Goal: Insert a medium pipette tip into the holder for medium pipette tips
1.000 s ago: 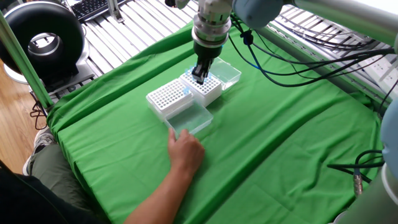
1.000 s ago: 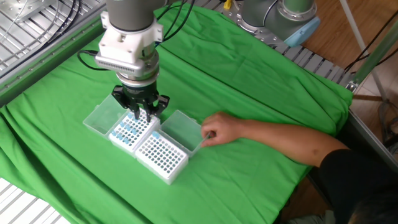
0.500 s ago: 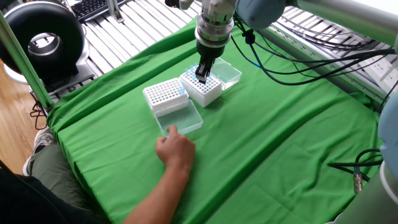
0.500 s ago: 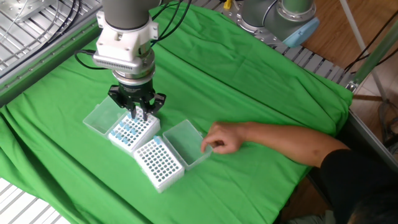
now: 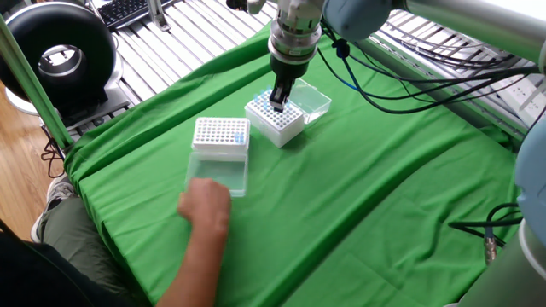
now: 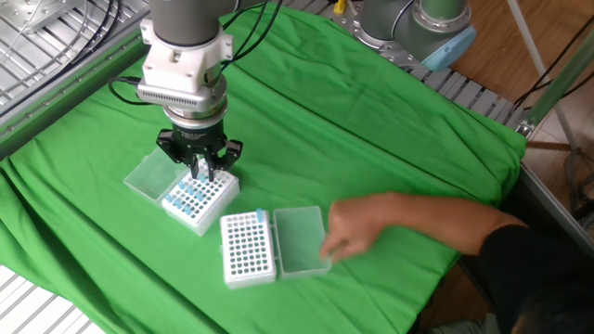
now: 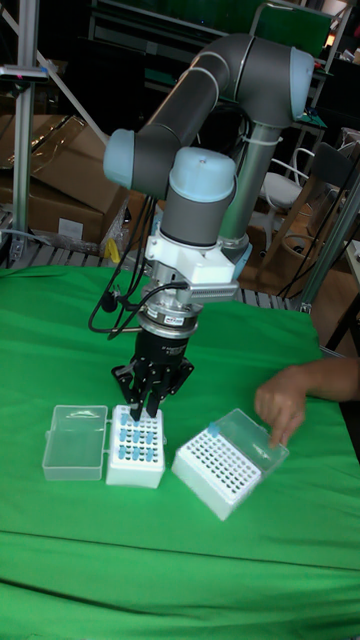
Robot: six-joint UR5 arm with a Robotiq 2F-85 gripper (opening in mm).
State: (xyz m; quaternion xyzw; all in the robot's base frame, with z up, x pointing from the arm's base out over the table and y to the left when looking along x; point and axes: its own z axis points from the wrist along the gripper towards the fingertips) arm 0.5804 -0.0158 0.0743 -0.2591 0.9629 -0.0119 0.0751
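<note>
My gripper (image 6: 201,173) hangs point-down over the tip box (image 6: 199,199) that holds blue-topped tips, its fingers drawn close together; I cannot tell whether a tip sits between them. That box is white with a grid top, many of its holes filled with pale blue, and its clear lid (image 6: 149,175) lies folded open on the green cloth (image 6: 390,121) beside it. The holder for medium pipette tips (image 6: 247,249) is a second white gridded box, nearly all its holes dark, with one blue spot at a corner and its own clear lid (image 6: 301,241) open flat. It stands apart from the first box, nearer the person's hand (image 6: 357,232), which touches its lid. The tall fixed view shows my gripper's tips (image 7: 148,402) just above the grid; one fixed view shows them from behind.
</note>
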